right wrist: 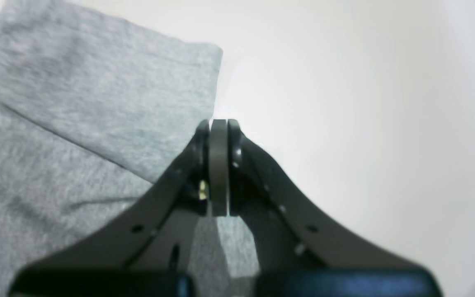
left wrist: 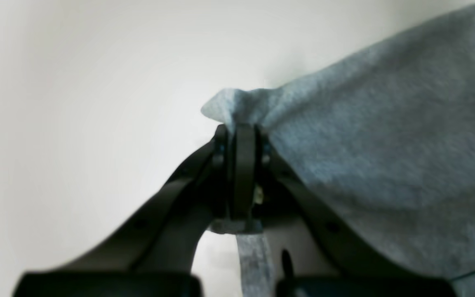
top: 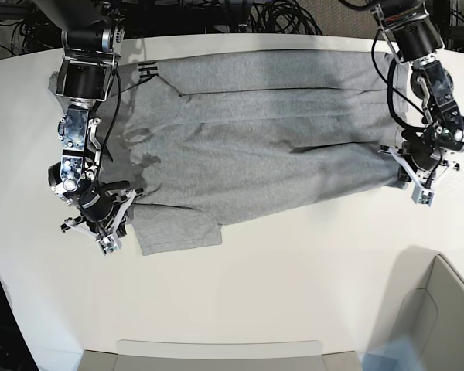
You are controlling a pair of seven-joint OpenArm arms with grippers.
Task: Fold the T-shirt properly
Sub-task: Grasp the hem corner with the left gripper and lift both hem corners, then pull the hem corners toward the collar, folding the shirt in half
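Observation:
The heather-grey T-shirt lies spread across the white table, with a bit of black lettering showing at its back left. A sleeve sticks out toward the front left. My left gripper is shut on a bunched corner of the T-shirt at the cloth's right end. My right gripper is shut at the left end, its tips over bare table just beside the T-shirt sleeve edge. No cloth shows between those tips.
A grey bin stands at the front right corner and a flat grey tray edge runs along the front. Black cables lie behind the table's back edge.

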